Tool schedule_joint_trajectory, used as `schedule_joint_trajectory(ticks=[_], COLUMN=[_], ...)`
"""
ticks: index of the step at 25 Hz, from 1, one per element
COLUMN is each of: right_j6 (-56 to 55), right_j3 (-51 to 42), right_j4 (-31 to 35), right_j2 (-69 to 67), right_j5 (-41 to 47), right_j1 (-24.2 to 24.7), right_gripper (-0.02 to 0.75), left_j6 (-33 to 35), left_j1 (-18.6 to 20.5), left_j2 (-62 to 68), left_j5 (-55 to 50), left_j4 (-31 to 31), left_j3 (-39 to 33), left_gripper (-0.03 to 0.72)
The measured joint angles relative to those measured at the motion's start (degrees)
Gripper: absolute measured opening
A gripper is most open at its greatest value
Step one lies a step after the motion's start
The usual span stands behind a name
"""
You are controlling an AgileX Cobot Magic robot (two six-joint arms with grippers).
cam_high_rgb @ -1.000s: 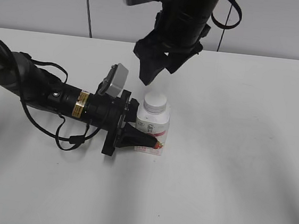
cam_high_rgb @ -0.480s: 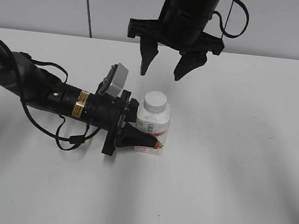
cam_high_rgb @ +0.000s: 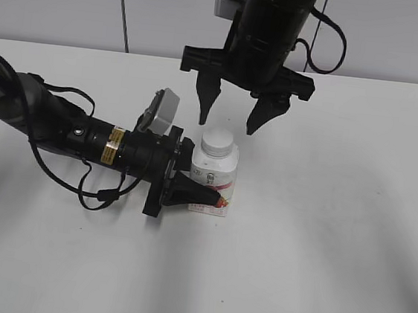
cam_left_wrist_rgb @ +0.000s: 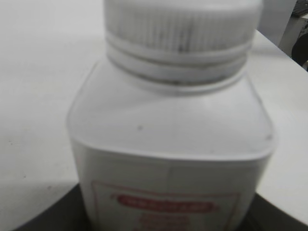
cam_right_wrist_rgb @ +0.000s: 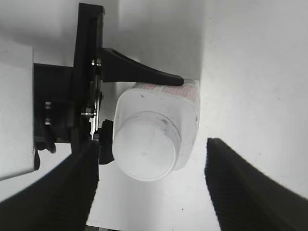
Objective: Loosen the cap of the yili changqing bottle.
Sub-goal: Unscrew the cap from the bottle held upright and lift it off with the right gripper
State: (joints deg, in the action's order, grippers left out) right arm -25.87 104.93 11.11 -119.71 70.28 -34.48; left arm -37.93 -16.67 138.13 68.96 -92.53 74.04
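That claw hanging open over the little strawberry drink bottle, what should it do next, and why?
Probably lower straight down until its open fingers flank the cap, then close. The right gripper hangs above the cap, jaws spread wider than it, not touching. The left gripper already clamps the yili changqing bottle upright on the table, so the bottle should hold while the cap is twisted.

bottle label (cam_high_rgb: 213, 181) print, too blurred to read

Plain white desk (cam_high_rgb: 320, 235), nothing fancy. The only thing standing on it is the yili changqing bottle (cam_high_rgb: 213, 178), upright, squeezed between the left jaws and sitting just below the spread right jaws. Left arm (cam_high_rgb: 62, 130) lies low over the desk.
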Motion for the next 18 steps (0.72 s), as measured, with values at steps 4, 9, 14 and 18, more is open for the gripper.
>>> schedule_joint_trajectory(ticks=[4, 9, 14, 18], right_j6=[-0.9, -1.0, -1.2, -1.2], right_j3=[0.0, 0.0, 0.0, 0.0], right_j4=[0.7, 3.5, 3.5, 3.4], right_j2=[-0.2, -2.3, -2.8, -2.8], right_j5=[0.0, 0.0, 0.0, 0.0], right_j1=[0.0, 0.0, 0.0, 0.0], right_gripper=[0.538, 0.538, 0.535, 0.526], left_j6=[0.0, -0.1, -0.1, -0.1], left_j1=[0.0, -0.1, -0.1, -0.1], left_j2=[0.0, 0.0, 0.0, 0.0], left_j5=[0.0, 0.0, 0.0, 0.0], left_j4=[0.0, 0.1, 0.2, 0.2], left_j3=[0.0, 0.0, 0.0, 0.0], left_gripper=[0.377, 0.377, 0.377, 0.377])
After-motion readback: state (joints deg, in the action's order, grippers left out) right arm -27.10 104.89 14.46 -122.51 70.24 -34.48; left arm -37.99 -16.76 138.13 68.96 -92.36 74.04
